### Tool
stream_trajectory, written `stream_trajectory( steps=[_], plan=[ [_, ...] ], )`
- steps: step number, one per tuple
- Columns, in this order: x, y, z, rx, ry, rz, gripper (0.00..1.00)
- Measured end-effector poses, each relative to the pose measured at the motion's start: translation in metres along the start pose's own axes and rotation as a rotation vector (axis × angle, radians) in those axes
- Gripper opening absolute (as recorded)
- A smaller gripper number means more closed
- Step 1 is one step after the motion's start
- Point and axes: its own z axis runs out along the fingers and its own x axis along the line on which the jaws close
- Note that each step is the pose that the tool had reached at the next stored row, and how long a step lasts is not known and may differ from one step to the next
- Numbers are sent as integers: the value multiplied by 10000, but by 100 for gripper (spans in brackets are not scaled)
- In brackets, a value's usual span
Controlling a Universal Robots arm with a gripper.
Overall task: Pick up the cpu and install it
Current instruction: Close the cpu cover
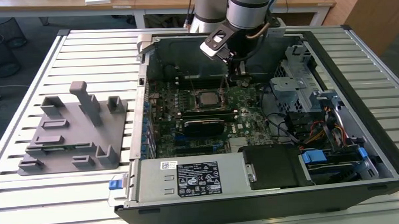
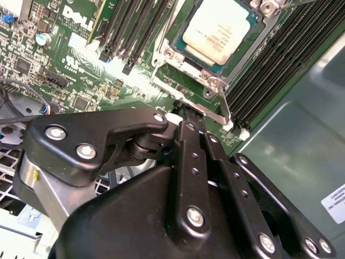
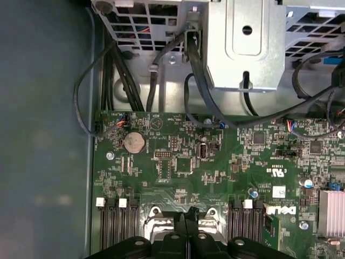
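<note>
Gripper (image 1: 242, 79) first: in the exterior view I saw it lowered into the open computer case (image 1: 256, 209), hanging over the motherboard (image 1: 252, 102) just beyond the socket's far edge. Its dark tip was too thin against the board for me to judge any gap from there, and the arm's upper part was cut off by the picture's edge. The cpu (image 1: 206, 98) lay flat in its socket near the middle of the board, silvery top up, close to the fingertips but apart from them. On the exterior view's left, outside the case on the slatted table (image 1: 84, 51), stood the grey fixture (image 1: 67, 134) with its upright blocks. In the second wrist view the black fingers (image 2: 188, 162) were pressed together with nothing between them that I could see. Their tip sat right at the metal lever (image 2: 222, 108) beside the socket frame (image 2: 161, 59), though the gripper's own body hid whether it touched. The cpu (image 2: 218, 29) sat inside that frame, one side cut off by the picture's edge. In the first wrist view the fingers (image 3: 175, 237) met along a thin seam, and they covered the socket except for two bright corners of its frame. Beyond them I made out the coin cell (image 3: 133, 141), black cables (image 3: 194, 65) and a metal drive cage (image 3: 245, 43).
</note>
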Motion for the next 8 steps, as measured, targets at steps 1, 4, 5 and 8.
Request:
stream_trajectory(
  steps=[1, 4, 5, 8],
  plan=[
    [0, -9, 1, 0, 0, 0, 11],
    [1, -34, 3, 0, -1, 0, 11],
    [1, -42, 4, 0, -1, 0, 11],
    [1, -66, 7, 0, 0, 0, 11]
  ],
)
